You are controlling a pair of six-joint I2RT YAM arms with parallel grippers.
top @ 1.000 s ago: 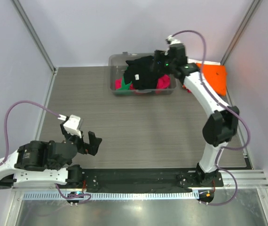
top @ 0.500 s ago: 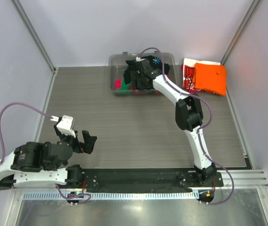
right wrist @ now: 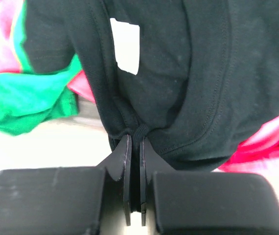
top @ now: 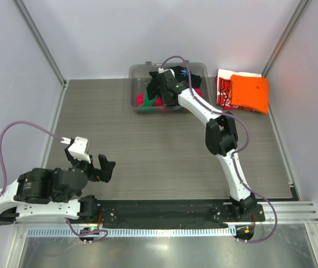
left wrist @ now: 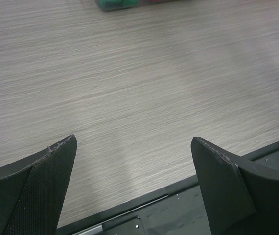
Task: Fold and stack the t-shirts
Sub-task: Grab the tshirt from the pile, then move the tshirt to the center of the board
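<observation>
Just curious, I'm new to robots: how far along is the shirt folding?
Two look done: the orange tee lies folded on the red-and-white tee. The right hand is pinching the black tee at the bin. The green tee and magenta tee wait inside; the left hand is open.

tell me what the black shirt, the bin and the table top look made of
Black t-shirt: soft matte knit cloth, with stitched hems and loose folds.
Bin: probably clear plastic, with see-through walls.
Table top: likely wood-grain laminate, with fine grey streaks and a matte finish.

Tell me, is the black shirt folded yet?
No, crumpled: the black shirt lies bunched in the bin, a bit of it pinched in the right gripper.
</observation>
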